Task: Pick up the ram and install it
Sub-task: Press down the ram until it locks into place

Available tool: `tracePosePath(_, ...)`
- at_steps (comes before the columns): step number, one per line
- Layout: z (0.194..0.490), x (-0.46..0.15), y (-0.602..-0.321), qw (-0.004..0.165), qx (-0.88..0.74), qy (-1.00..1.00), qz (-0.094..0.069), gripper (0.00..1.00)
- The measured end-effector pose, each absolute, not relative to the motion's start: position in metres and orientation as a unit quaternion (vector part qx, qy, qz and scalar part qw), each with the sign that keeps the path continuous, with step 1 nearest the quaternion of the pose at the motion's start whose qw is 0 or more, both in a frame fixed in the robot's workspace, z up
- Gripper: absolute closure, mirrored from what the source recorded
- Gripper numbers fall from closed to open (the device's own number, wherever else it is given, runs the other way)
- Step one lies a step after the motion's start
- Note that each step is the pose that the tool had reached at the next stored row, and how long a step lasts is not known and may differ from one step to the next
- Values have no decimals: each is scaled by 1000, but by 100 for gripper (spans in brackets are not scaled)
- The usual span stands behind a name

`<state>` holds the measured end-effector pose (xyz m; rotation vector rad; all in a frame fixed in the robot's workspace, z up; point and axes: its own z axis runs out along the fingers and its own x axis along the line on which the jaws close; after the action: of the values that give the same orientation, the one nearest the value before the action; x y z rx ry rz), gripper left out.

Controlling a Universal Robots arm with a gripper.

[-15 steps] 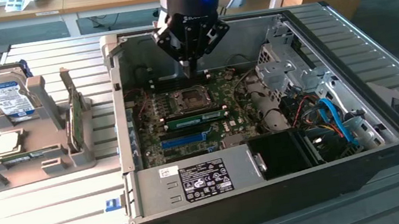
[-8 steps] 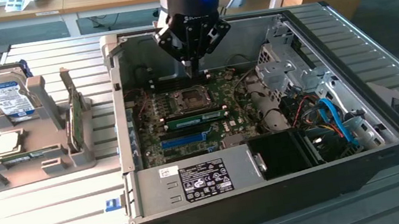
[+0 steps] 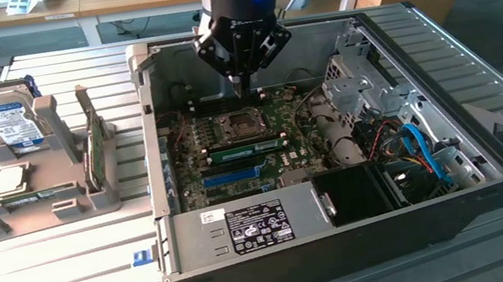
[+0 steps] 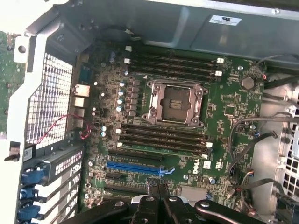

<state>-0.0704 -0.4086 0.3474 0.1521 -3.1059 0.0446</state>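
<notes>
The tool (image 3: 240,82) hangs inside the open case (image 3: 499,170), above the board (image 4: 224,112) near the empty socket (image 4: 175,103), its fingers (image 4: 158,189) pressed together with nothing between them. In the exterior view a green ram (image 3: 247,149) already lies seated along a slot just in front of the socket, so the installing step looks done or nearly so, though whether the stick is fully latched cannot be told. Any further move would call for checking that both slot clips have closed and lifting clear without snagging the cables (image 3: 418,141). On the surface, at the exterior view's left, a holder (image 3: 48,196) carries other parts.
</notes>
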Motion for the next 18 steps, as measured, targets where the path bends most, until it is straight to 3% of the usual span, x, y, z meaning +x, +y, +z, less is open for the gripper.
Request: tracePosePath(18, 347, -70, -409, 12, 38, -999, 14, 89)
